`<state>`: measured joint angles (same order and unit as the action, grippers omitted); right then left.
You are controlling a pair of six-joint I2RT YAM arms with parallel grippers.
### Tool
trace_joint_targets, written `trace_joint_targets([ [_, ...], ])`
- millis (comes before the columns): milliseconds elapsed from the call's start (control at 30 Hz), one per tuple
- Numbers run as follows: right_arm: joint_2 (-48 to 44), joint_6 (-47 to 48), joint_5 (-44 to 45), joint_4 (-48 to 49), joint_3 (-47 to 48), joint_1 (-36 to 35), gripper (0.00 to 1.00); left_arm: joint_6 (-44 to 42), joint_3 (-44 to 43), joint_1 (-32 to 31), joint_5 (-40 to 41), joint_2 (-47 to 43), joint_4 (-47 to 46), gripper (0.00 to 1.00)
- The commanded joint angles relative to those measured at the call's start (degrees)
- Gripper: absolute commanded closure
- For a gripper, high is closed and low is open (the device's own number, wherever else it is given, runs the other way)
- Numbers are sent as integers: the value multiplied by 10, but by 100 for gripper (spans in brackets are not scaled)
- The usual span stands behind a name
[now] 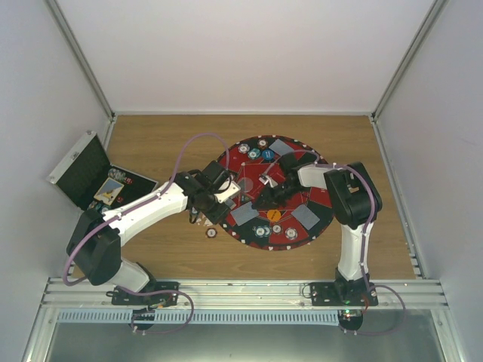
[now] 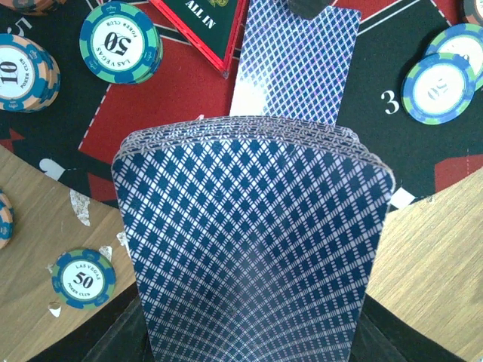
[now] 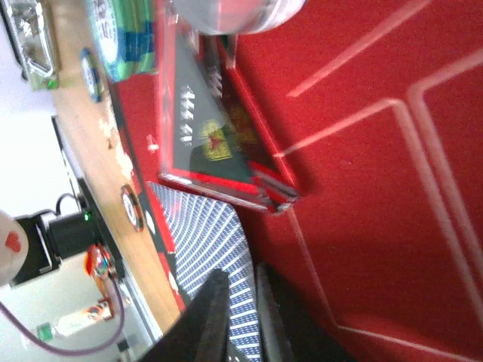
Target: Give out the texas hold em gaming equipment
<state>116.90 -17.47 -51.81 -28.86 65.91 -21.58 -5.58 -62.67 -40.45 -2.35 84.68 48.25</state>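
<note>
**Here, one card on the mat below a held deck**

The left gripper (image 1: 215,198) is holding the deck (image 2: 253,226) over the left edge of the mat (image 2: 189,90). Its jaws are evidently clamping the deck's lower end, though the cards are hiding the fingers. One card (image 2: 298,64) is lying flat on the mat below the deck, pointing right toward the mat's middle. The right gripper (image 3: 240,320) is at that card's right end, jaws slightly apart.

The card is probably handling as light, thin, springy and slick. It is likely to be sliding easily over the mat and bending if pulled off-line. The short right end is looking like the sound place to grip.

Several things are crowding the path:
- A green plaque (image 2: 200,19) reading ALL IN is lying just beside the card, apparently on its far side.
- A teal chip (image 2: 121,41) is lying beyond the plaque.
- A blue chip (image 2: 441,83) is sitting on the card's other side.
- Another chip (image 2: 83,279) is resting on the table (image 2: 438,249), off the mat.
</note>
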Motion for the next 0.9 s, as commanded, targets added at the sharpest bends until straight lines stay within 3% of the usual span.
trace_joint_targets([
  [0, -4, 10, 37, -21, 0, 2, 82, -7, -12, 2, -7, -7, -8, 47],
  [200, -57, 31, 34, -48, 0, 30, 67, -9, -15, 2, -14, -5, -11, 47],
  [433, -90, 78, -22, -122, 68, 47, 44, -25, -40, -11, -48, 24, -35, 47],
  [867, -96, 131, -160, -202, 59, 15, 29, -33, -42, -38, -66, 51, -65, 46],
])
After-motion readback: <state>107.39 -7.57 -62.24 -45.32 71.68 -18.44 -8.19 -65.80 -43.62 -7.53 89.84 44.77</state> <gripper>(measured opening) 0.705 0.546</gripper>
